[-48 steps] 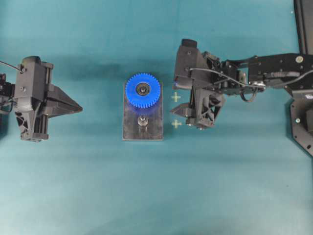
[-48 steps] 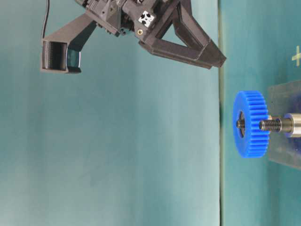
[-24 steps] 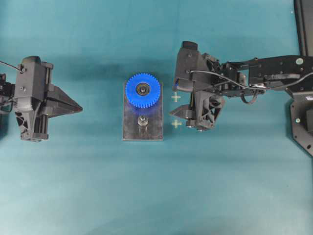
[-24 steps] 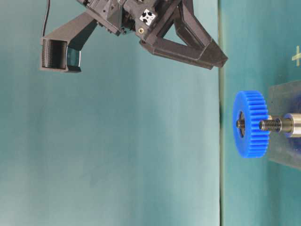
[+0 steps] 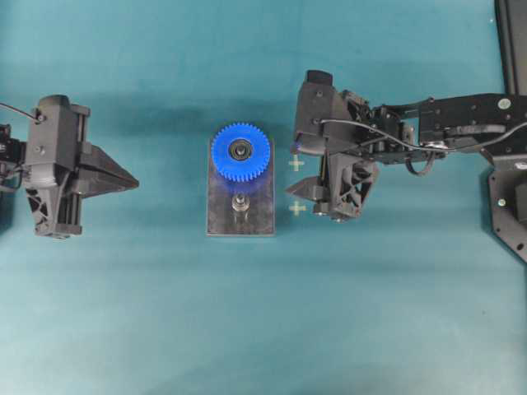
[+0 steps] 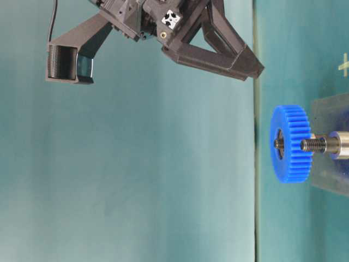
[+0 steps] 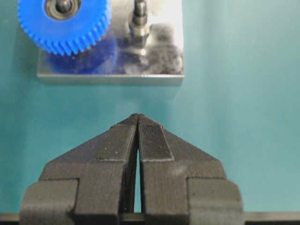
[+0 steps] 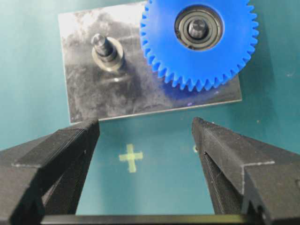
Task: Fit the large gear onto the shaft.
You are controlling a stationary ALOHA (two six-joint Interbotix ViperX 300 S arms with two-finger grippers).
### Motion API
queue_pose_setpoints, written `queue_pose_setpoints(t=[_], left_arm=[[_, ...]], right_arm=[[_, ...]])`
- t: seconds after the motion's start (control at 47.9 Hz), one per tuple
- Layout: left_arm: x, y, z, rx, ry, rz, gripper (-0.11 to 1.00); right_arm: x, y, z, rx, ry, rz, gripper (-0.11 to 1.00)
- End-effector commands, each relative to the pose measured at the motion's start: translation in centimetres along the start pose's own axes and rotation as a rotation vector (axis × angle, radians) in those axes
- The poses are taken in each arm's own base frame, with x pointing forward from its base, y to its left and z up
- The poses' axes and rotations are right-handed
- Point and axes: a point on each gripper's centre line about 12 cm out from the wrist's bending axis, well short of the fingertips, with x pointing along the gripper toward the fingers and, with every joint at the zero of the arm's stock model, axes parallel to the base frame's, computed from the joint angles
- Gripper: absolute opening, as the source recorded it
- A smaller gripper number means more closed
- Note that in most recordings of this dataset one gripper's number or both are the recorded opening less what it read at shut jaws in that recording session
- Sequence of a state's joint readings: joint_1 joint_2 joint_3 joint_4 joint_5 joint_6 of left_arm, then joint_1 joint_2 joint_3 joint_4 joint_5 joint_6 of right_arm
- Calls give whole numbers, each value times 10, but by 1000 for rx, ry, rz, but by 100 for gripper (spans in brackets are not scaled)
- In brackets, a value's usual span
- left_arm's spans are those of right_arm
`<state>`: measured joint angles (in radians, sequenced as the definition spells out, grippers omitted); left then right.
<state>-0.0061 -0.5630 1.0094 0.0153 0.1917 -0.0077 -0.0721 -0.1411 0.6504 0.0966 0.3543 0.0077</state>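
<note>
The large gear (image 5: 240,152), bright blue, sits on the far end of the grey plate (image 5: 240,222). It lies flat around one shaft, and the tip of that shaft (image 8: 198,29) shows in the bearing hub. A second, bare peg (image 5: 240,203) stands beside it on the plate. My right gripper (image 5: 295,169) hovers just right of the plate, open and empty. In the right wrist view its fingers (image 8: 86,136) stand wide apart in front of the gear (image 8: 199,42). My left gripper (image 5: 132,179) rests well left of the plate, shut on nothing, tips together (image 7: 137,117).
Two pale yellow cross marks (image 5: 296,164) (image 5: 297,209) lie on the teal cloth between the plate and the right gripper. The right arm's black base (image 5: 510,206) fills the right edge. In the table-level view the right gripper (image 6: 259,68) hangs above the gear (image 6: 292,143).
The right gripper has drifted very slightly and stays open. The gear, the plate and the left arm have not moved.
</note>
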Motion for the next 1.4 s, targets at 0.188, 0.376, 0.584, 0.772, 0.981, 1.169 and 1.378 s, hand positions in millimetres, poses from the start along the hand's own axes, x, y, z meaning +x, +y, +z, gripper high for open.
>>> queue_pose_setpoints(t=[0.188, 0.376, 0.584, 0.772, 0.981, 1.169, 1.378], left_arm=[[0, 0, 6, 3, -17, 1, 0], [0, 0, 8, 3, -20, 1, 0], [0, 0, 8, 3, -21, 1, 0], [0, 0, 6, 4, -14, 1, 0], [0, 0, 6, 1, -14, 1, 0], [0, 0, 11, -49, -25, 0, 0], [0, -1, 6, -77, -17, -4, 0]], right_arm=[[-8, 3, 9, -3, -44, 6, 86], [-8, 2, 8, -2, -41, 5, 86], [-8, 2, 9, -2, -44, 5, 86], [-8, 3, 9, -3, -44, 6, 86], [-9, 2, 11, -2, -49, 6, 86], [-9, 2, 11, -2, -50, 6, 86], [-9, 2, 11, -2, -50, 6, 86]])
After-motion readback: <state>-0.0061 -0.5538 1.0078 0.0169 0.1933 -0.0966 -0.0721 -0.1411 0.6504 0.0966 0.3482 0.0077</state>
